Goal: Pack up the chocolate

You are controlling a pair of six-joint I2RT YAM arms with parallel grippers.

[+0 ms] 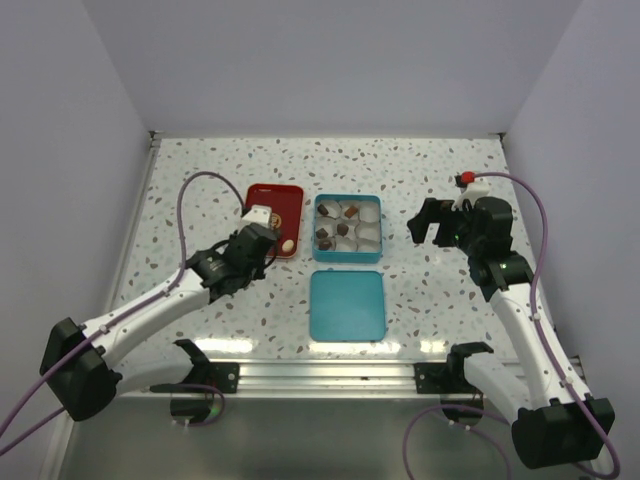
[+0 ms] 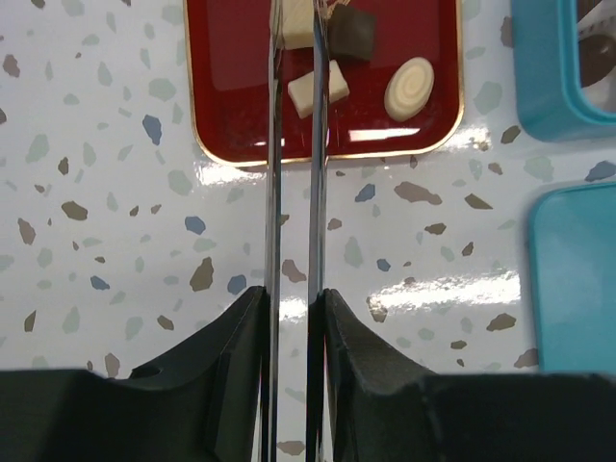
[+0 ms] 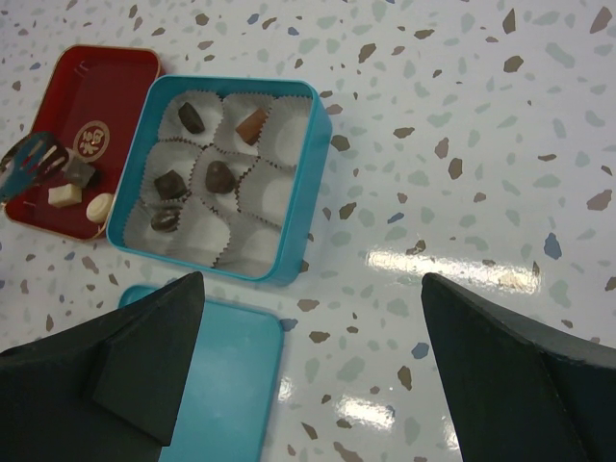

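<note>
Three pieces of chocolate lie in the red tray (image 2: pixel 231 87): a dark one (image 2: pixel 353 31), a cream square (image 2: pixel 334 82) and a cream oval (image 2: pixel 409 89). My left gripper (image 2: pixel 294 294) is shut on metal tongs (image 2: pixel 272 192). The tongs' blades reach over the tray, close together, with a cream piece (image 2: pixel 296 19) between their tips at the frame's top edge. Several dark pieces (image 3: pixel 219 176) sit in paper cups inside the teal tin (image 3: pixel 303 183). My right gripper (image 3: pixel 313 279) hangs open and empty over the table right of the tin.
The teal lid (image 1: pixel 347 305) lies flat just in front of the tin (image 1: pixel 348 197). The red tray (image 1: pixel 272 192) sits directly left of the tin. White walls close the table at the back and both sides.
</note>
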